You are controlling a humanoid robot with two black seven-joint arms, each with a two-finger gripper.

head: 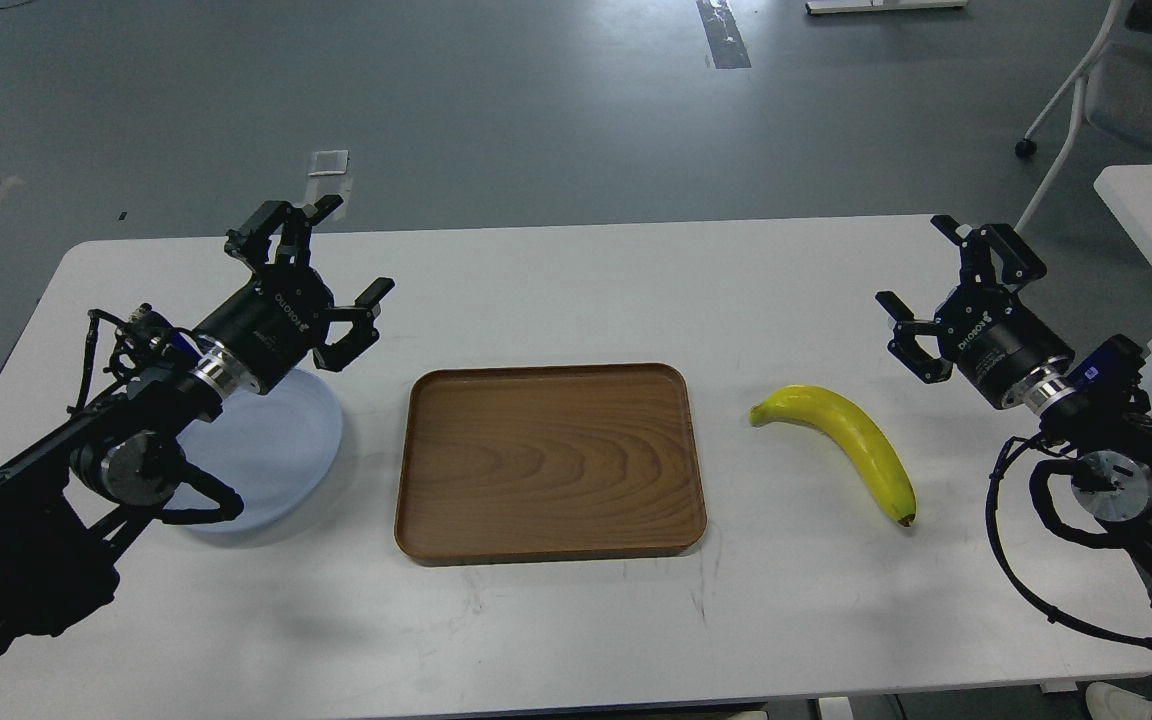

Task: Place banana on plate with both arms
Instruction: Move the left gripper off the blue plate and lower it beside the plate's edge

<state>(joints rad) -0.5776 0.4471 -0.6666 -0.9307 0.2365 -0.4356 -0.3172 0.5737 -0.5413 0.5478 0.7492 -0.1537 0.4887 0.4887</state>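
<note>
At the far left, the black left arm [86, 450] with its silver wrist ring reaches in over the white counter [576, 280], its black two-finger left pincer [346, 245] spread wide and holding nothing. Beneath that arm lies the round, shallow, pale blue-grey plate [286, 450] — partly hidden by the wrist and cables, and bare where it shows. Just beside the plate, in the middle of the counter, sits the rectangular brown wooden tray [548, 462] with rounded corners, nothing in it. Right of the tray, apart from it, the curved bright yellow banana [851, 440] lies flat on the counter, greenish stem end toward the tray, dark tip toward the near edge. Further right, the black right arm [1096, 440] comes in, its right pincer [921, 270] likewise spread and empty — raised above the counter, near the banana but not touching it.
</note>
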